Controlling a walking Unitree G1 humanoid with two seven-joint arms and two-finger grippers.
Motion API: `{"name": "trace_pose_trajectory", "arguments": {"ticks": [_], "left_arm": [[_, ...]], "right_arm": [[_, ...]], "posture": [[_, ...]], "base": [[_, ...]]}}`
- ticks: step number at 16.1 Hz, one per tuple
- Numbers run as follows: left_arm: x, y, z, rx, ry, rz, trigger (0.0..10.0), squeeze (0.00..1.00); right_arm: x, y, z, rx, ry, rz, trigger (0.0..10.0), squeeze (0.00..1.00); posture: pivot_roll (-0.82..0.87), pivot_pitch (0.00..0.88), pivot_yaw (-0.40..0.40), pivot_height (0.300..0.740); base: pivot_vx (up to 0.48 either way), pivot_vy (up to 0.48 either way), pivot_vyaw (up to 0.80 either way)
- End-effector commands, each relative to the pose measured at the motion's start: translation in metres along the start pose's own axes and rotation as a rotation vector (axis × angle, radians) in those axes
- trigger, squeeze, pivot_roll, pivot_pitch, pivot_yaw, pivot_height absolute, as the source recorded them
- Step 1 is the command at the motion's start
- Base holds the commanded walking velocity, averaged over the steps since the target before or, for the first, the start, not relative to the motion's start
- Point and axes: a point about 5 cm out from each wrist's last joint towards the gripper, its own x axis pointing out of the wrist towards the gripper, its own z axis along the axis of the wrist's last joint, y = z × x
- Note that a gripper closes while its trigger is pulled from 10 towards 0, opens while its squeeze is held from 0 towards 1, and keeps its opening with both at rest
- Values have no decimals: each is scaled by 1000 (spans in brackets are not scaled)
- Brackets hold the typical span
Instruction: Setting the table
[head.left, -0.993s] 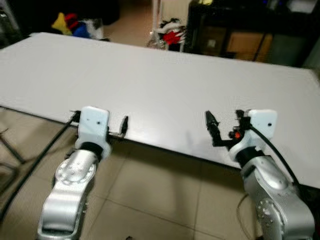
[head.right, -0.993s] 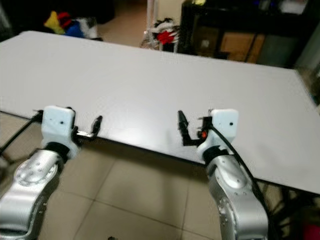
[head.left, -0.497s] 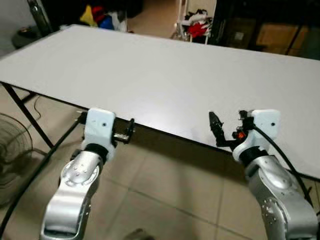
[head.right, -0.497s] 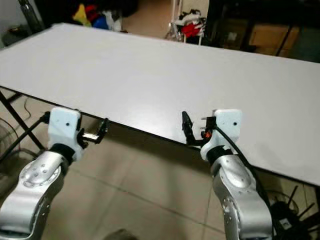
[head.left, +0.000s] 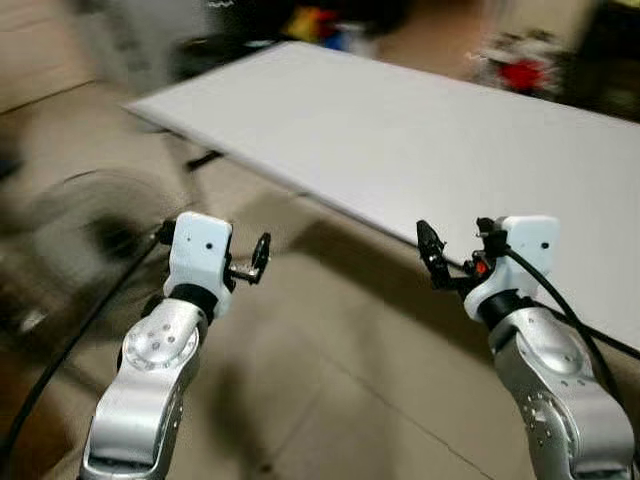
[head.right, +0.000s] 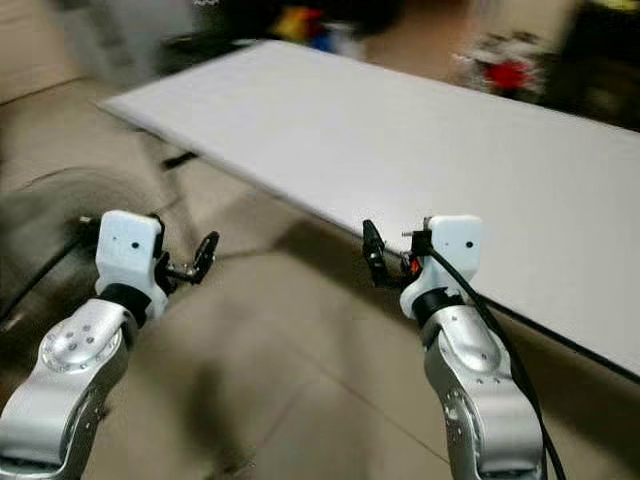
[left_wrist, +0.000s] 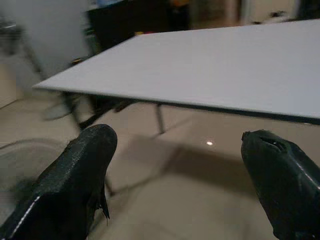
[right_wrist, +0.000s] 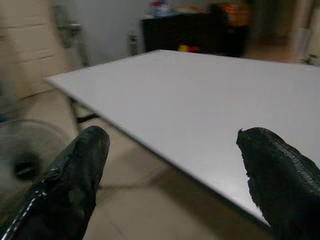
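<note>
A wide white tabletop (head.left: 420, 140) stretches ahead and to the right, its surface bare. The left hand (head.left: 262, 256) hangs over the tiled floor (head.left: 330, 380), short of the table's edge, fingers spread wide and empty. The right hand (head.left: 432, 257) hovers at the near edge, also wide apart, gripping nothing. The head views are blurred.

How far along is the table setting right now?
Nothing looks done: the white table shows a bare top, no dishes or cutlery on the part in view. Nothing is in hand either: the left hand is open over the tiled floor, short of the table edge, and the right hand is open at the near edge. The head views are motion-blurred. Left: the whole setting.
</note>
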Motion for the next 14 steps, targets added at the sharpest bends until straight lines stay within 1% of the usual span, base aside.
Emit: {"name": "trace_pose_trajectory", "arguments": {"ticks": [1, 3, 4, 5, 6, 8, 9, 10, 12, 13, 14], "left_arm": [[-1, 7, -1, 15, 8, 27, 10000, 0], [0, 7, -1, 14, 7, 31, 10000, 0], [0, 8, 1, 9, -10, 45, 10000, 0], [0, 9, 4, -11, -25, 66, 10000, 0], [1, 10, 7, -10, -36, 67, 10000, 0], [2, 13, 8, -9, -37, 77, 10000, 0], [1, 14, 9, -9, -40, 76, 10000, 0], [1, 15, 9, -7, -42, 79, 10000, 0], [1, 17, 11, -12, -51, 79, 10000, 0], [2, 17, 13, -12, -55, 78, 10000, 0], [2, 18, 13, -13, -57, 79, 10000, 0]], "right_arm": [[1, 6, 2, 9, -10, 24, 10000, 1000], [2, 7, 2, 9, -10, 26, 10000, 1000], [2, 7, 2, 8, -10, 29, 10000, 1000], [3, 8, 2, 17, -10, 33, 10000, 1000], [4, 9, 1, 26, -8, 32, 10000, 1000], [6, 10, -1, 8, 15, 31, 10000, 1000], [7, 11, -2, -8, 17, 35, 10000, 749], [8, 12, -1, -6, 9, 42, 10000, 0], [12, 18, -1, -28, 8, 84, 10000, 0], [14, 19, -1, -18, 10, 95, 10000, 0], [15, 20, -1, -17, 10, 100, 10000, 0]], "posture": [[93, 0, 23, 740], [95, 0, 21, 740], [97, 0, 20, 740], [98, 0, 20, 740], [100, 0, 20, 740], [104, 0, 19, 740], [106, 0, 20, 740], [112, 0, 18, 740], [116, 0, 23, 740], [120, 0, 22, 740], [124, 0, 22, 740]], "base": [[0, 322, 800], [0, 324, 800], [0, 0, 800], [0, 0, 0], [0, 0, 0], [0, 0, 0], [0, 0, 0], [0, 0, 0], [345, 0, 0], [398, 0, 0], [412, 0, 800]]}}
